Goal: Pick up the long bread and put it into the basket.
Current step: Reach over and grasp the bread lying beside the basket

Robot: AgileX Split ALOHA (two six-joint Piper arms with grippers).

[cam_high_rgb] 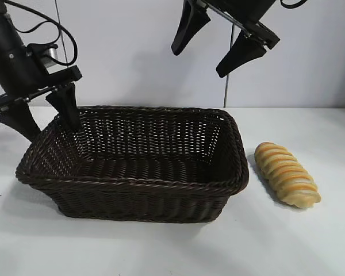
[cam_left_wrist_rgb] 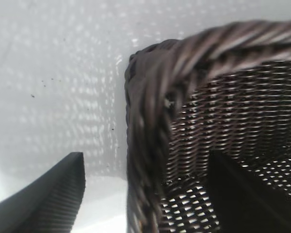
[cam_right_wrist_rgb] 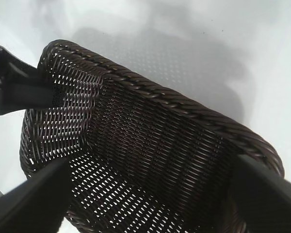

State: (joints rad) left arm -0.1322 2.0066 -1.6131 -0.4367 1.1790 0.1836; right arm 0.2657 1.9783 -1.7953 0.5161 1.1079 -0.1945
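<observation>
The long bread [cam_high_rgb: 286, 174], golden with orange-brown stripes, lies on the white table just right of the basket [cam_high_rgb: 138, 201]. The basket is dark brown wicker and nothing shows inside it. My left gripper [cam_high_rgb: 54, 131] is open and straddles the basket's left rim [cam_left_wrist_rgb: 150, 97], one finger inside and one outside, neither pressing on the weave. High above the basket's right half, my right gripper [cam_high_rgb: 198, 62] hangs open with nothing in it. Its wrist view looks down into the basket [cam_right_wrist_rgb: 184, 104] between its own fingers [cam_right_wrist_rgb: 34, 199]. The bread is out of both wrist views.
White table [cam_high_rgb: 161, 253] runs in front of the basket and around the bread. A pale wall stands behind. My left gripper's finger [cam_right_wrist_rgb: 19, 92] shows at the far rim in the right wrist view.
</observation>
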